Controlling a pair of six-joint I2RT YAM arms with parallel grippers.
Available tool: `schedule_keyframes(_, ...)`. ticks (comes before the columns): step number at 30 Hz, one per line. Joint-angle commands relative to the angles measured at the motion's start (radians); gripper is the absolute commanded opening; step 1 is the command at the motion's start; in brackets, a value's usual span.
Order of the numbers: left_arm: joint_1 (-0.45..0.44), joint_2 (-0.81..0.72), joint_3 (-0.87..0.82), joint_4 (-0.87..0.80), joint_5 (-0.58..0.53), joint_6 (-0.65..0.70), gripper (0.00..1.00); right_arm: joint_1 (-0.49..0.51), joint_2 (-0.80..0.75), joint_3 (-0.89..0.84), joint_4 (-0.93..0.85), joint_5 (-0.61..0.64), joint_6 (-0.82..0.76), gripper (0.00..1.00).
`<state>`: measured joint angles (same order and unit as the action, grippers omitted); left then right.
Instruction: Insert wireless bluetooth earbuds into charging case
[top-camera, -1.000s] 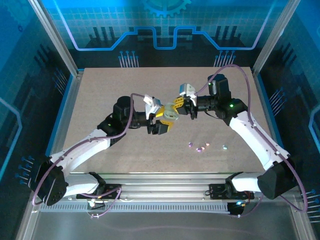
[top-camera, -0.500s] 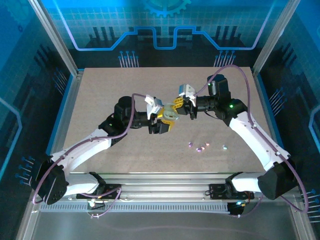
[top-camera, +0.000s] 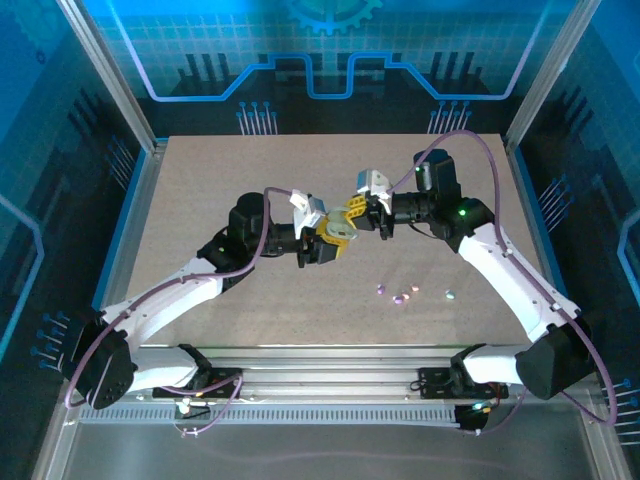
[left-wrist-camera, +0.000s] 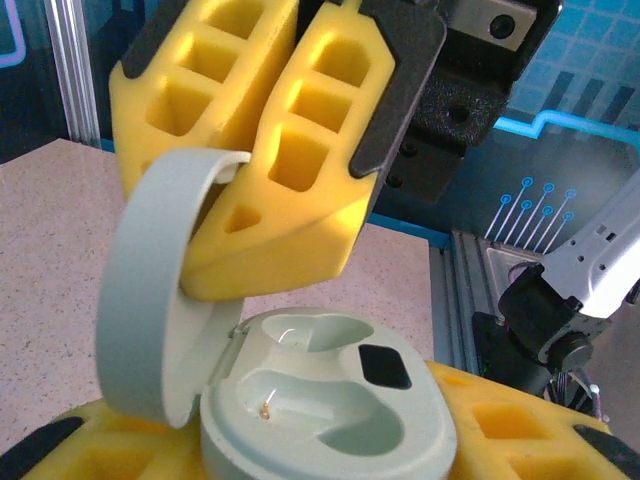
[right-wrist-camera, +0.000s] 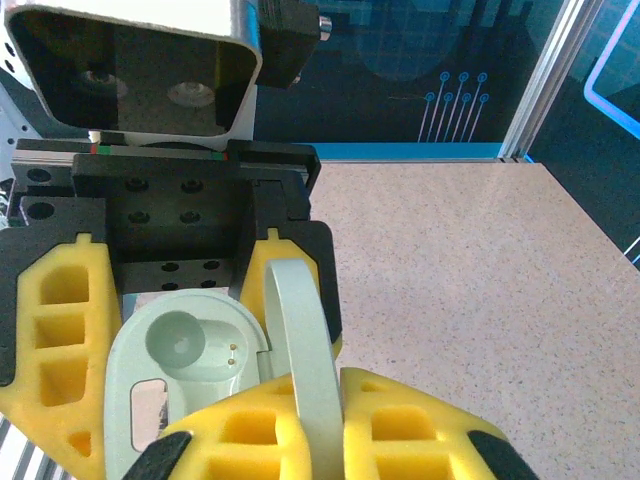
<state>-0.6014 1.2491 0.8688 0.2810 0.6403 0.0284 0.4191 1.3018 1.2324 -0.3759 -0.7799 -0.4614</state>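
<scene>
Yellow foam pads of the left gripper (top-camera: 328, 243) clamped the pale mint charging case (left-wrist-camera: 320, 400); the right gripper (right-wrist-camera: 312, 430) pinched its raised lid (left-wrist-camera: 150, 300), so a harder pull could have strained the hinge or slipped the case out. Both wells sat empty. The earbuds (top-camera: 402, 296), tiny lilac, pinkish and whitish beads, lay loose on the table (top-camera: 200, 180), well apart to the case's right.

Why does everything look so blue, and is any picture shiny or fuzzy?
Top view: glowing blue walls tint the scene; the earbuds are tiny specks. Left wrist view: the open case is sharp, with white glints inside. Right wrist view: the table is evenly lit, no harsh shadows.
</scene>
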Motion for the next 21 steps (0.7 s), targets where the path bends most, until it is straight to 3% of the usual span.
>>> schedule_keyframes(1, -0.007, 0.0, 0.029, -0.005, -0.009, 0.027, 0.41, 0.014, -0.028, 0.001, -0.006, -0.007, -0.007, 0.14)
schedule_keyframes(9, -0.006, -0.015, -0.007, 0.039, -0.027, 0.033, 0.36, 0.01, -0.062, -0.011, 0.054, 0.088, 0.082, 0.38)
schedule_keyframes(16, -0.006, -0.028, -0.057, 0.13, -0.016, 0.028, 0.36, -0.034, -0.049, 0.023, 0.022, 0.177, 0.201, 0.43)
schedule_keyframes(21, -0.005, -0.021, -0.08, 0.185, -0.039, 0.01, 0.36, -0.048, -0.044, 0.071, -0.029, 0.1, 0.278, 0.51)
